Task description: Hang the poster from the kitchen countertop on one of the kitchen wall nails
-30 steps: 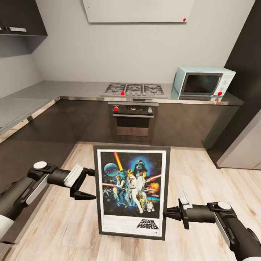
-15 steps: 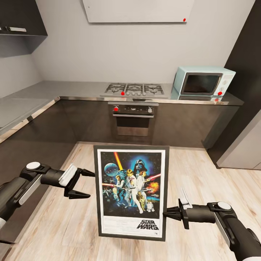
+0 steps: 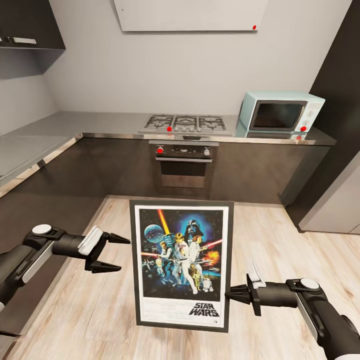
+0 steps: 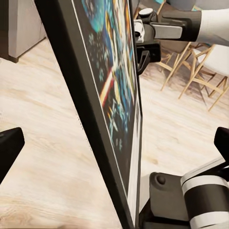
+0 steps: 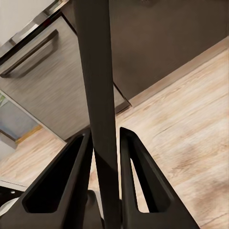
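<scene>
**Ana:** Head view first. Where is the poster (image 3: 182,264)?

**Ben:** Upright in the air over the wooden floor (image 3: 280,235), facing the camera and slightly tilted. The right gripper (image 3: 231,294) pinches the frame's right edge near the bottom. In the right wrist view its two fingers (image 5: 71,176) sit on either side of the thin black frame (image 5: 100,95), pressed against it.

**Ana:** And the left gripper (image 3: 116,253)?

**Ben:** Spread wide, both fingertips pointing at the poster's left edge, close to it but apart from it. From the left wrist view the poster runs edge-on between the two dark fingertips (image 4: 9,148), touching neither.

**Ana:** Any writing you can read?

**Ben:** "STAR WARS" in black block letters on the white strip under the artwork. The small print beside it is too fine to read.

**Ana:** Containers?

**Ben:** A pale blue microwave (image 3: 280,112) stands on the grey table (image 3: 100,122) to the right of the gas hob (image 3: 186,123), door shut, its dark window showing nothing inside. The oven (image 3: 183,162) below the hob is shut too. A white panel (image 3: 190,15) hangs on the wall above.
</scene>
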